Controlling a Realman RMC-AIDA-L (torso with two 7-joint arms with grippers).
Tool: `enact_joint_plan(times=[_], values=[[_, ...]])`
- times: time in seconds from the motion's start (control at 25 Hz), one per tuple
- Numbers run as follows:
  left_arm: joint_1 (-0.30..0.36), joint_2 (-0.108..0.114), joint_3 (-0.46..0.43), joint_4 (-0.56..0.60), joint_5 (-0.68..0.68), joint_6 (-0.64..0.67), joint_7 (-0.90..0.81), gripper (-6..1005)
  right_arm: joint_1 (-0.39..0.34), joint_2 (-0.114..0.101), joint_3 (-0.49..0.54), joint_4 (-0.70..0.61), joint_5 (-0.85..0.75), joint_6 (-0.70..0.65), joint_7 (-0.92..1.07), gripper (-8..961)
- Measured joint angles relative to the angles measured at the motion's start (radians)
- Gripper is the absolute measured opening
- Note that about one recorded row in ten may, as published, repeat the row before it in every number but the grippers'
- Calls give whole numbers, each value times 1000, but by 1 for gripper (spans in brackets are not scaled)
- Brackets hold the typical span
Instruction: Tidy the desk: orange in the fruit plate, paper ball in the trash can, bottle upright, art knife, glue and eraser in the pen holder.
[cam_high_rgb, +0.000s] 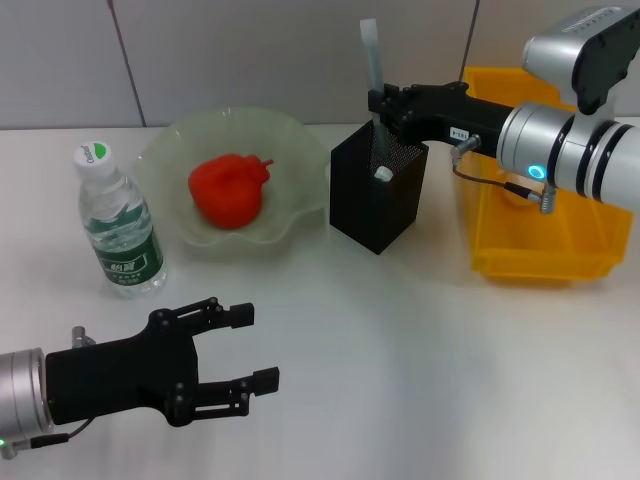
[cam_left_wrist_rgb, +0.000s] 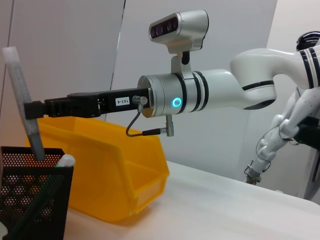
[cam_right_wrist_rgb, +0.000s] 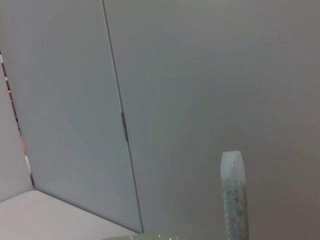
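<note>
Glue (cam_high_rgb: 371, 50) is in my right gripper (cam_high_rgb: 379, 104), pinched tight near its middle. Its low end is already dipping into the pen holder (cam_high_rgb: 377, 195), which stands near the back edge of the desk (cam_high_rgb: 400, 360), just beside the trash can (cam_high_rgb: 535, 250). This stick looks light, stiff and smooth, so I think it could slip; a grip on the middle keeps it straight. My left gripper (cam_high_rgb: 247, 362) waits open at the front edge, holding nothing.

Pen holder (cam_high_rgb: 378, 196): contents hidden behind mesh. Trash can (cam_high_rgb: 540, 240): interior partly hidden by right arm.
</note>
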Motion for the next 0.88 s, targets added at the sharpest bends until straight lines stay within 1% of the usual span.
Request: enact_joint_plan(times=[0.2,0.4,0.72,0.88], values=[[2,0,0,0,-9,3,0,847,9,0,-10,13,-2,17,0,168],[4,0,0,0,-18,5,0,847,16,-1,-10,25,-2,30,0,415],[7,0,0,0,-24,5,0,847,10,-2,1,13,7,9,6,580],[7,0,0,0,-24,6,1,847,5,-2,1,10,55,2,0,653]])
